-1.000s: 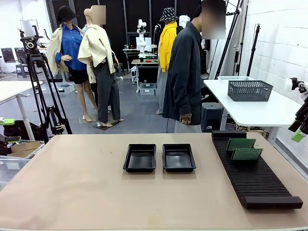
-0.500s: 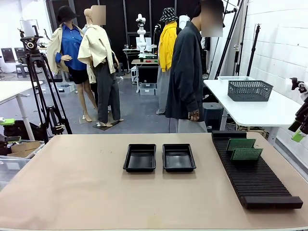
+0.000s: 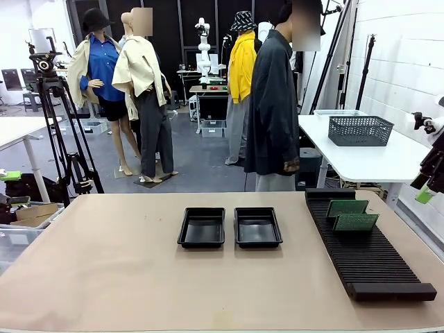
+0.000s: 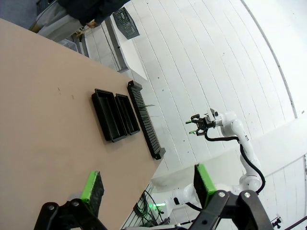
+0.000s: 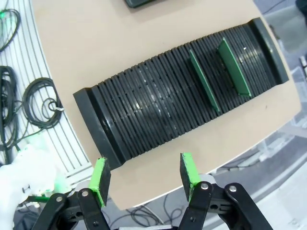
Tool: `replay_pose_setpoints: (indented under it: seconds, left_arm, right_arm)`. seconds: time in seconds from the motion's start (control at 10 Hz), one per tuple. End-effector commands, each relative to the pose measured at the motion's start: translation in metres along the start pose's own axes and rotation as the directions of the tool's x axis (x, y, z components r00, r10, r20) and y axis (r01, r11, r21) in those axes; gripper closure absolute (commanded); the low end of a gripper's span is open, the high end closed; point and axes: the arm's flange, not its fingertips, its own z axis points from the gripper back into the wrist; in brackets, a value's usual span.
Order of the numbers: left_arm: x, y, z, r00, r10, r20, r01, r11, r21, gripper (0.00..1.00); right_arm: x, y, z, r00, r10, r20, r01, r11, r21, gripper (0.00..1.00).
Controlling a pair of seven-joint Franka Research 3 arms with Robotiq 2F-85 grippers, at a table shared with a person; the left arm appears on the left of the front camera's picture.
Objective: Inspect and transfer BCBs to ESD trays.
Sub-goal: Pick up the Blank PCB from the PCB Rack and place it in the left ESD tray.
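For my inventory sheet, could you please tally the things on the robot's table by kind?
Thin green rectangular circuit boards: 2
Shallow black rectangular plastic trays: 2
Long black ribbed slotted rack: 1
Total: 5

— What does your right gripper (image 5: 144, 172) look like?
— Black linked fingers, green pads (image 5: 100, 175), round pivot screws. Your left gripper (image 4: 148, 186) matches.
— And the rest?
— Your right arm (image 4: 230, 124) is white and jointed, with a black cable. The person (image 3: 274, 104) wears a long dark coat.
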Motion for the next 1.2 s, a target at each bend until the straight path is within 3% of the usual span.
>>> replay_pose_setpoints:
  seconds: [0.0, 0.3, 0.7, 0.8, 1.1]
  left_arm:
    - [-0.001, -0.002, 0.001, 1.0, 0.006, 0.003, -0.006, 1.0, 0.009, 0.0]
    - [-0.001, -0.002, 0.001, 1.0, 0.006, 0.003, -0.006, 1.0, 0.009, 0.0]
    - [-0.001, -0.002, 0.001, 1.0, 0.006, 0.003, -0.006, 1.0, 0.009, 0.0]
    - [-0.001, -0.002, 0.001, 1.0, 0.006, 0.003, -0.006, 1.0, 0.009, 0.0]
    - [-0.001, -0.002, 0.001, 1.0, 0.006, 0.003, -0.006, 1.0, 0.009, 0.0]
  right_arm:
    - [0.011, -0.006, -0.003, 0.999, 0.019, -0.034, -0.021, 0.999, -0.042, 0.27]
    - [0.032, -0.014, -0.02, 0.994, 0.089, -0.057, -0.094, 0.991, -0.1, 0.27]
    - [0.08, -0.018, -0.053, 0.958, 0.206, -0.199, -0.235, 0.962, -0.141, 0.27]
    - [0.092, -0.018, -0.061, 0.946, 0.226, -0.232, -0.261, 0.956, -0.133, 0.23]
    - [0.116, -0.025, -0.081, 0.916, 0.289, -0.278, -0.322, 0.943, -0.08, 0.01]
